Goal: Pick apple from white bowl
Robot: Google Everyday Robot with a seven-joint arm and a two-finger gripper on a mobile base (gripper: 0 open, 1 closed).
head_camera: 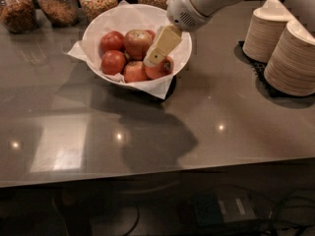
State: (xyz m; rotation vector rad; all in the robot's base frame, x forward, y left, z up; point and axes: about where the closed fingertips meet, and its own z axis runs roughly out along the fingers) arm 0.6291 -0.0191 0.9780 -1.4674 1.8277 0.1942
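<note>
The white bowl (98,26), lined with crumpled white paper, stands at the back left of the counter and holds several red apples. The apple (137,42), the largest one with a paler yellow-green blush, lies at the top middle of the pile. The gripper (156,54) reaches down from the upper right into the bowl, its cream finger just right of the apple and over a red apple (160,69) at the bowl's right side.
Stacks of tan paper bowls (288,45) stand at the right on a dark mat. Several glass jars (59,4) of dry food line the back edge behind the bowl. The grey counter (147,132) ends at the front edge.
</note>
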